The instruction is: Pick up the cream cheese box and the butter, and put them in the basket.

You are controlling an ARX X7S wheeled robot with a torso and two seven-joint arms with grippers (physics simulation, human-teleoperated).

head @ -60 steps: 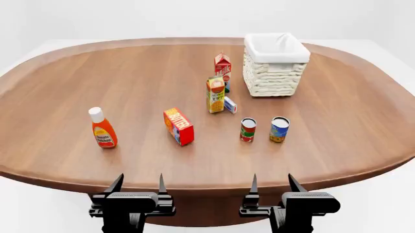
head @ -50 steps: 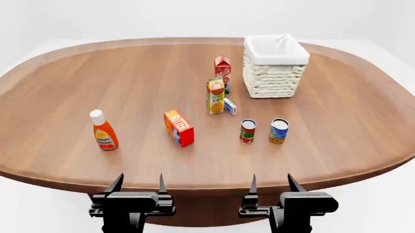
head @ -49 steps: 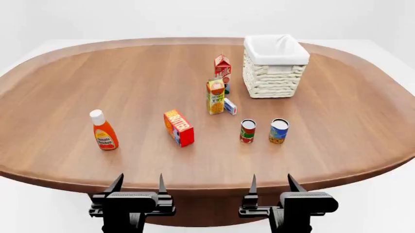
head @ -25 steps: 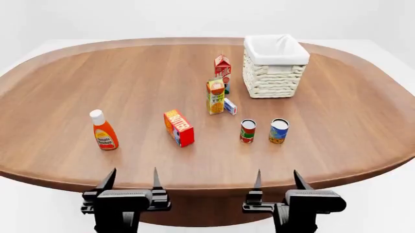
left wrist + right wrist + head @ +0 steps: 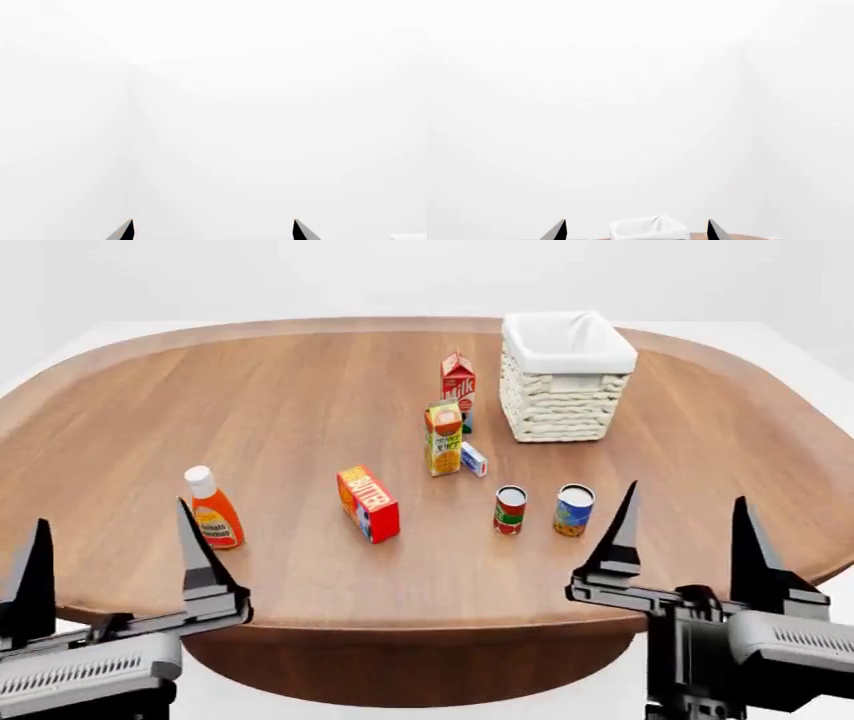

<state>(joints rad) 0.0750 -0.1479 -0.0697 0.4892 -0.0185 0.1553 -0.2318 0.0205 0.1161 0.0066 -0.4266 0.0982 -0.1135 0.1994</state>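
Both grippers hang near the table's (image 5: 160, 390) front edge, well short of any item. The left gripper (image 5: 110, 550) has its 2 fingers spread wide and holds nothing; the right gripper (image 5: 681, 530) is likewise spread wide and bare. Both wrist views show mostly blank white, so they add little, though the right one catches the basket's liner between its fingertips.

The butter (image 5: 368, 502) stands alone in the middle of the table on a narrow edge, turned at an angle to the robot, with free space on every side. It looks like a stiff cardboard box, probably light, with flat parallel faces. Closing across its 2 broad faces, from above, seems the firmest hold; the printed surface may be a little slick.

The cream cheese box (image 5: 474, 458) is trickier. It is the smallest item and sits just beside the orange juice carton (image 5: 443, 438), perhaps touching it; the head view is too coarse to tell. It should be light and rigid, but a finger has little room on the carton side, so a grip along its free faces looks safer.

The basket (image 5: 566, 375) stands behind them, open-topped, near the milk carton (image 5: 459, 382). 2 cans (image 5: 541, 509) stand in front.
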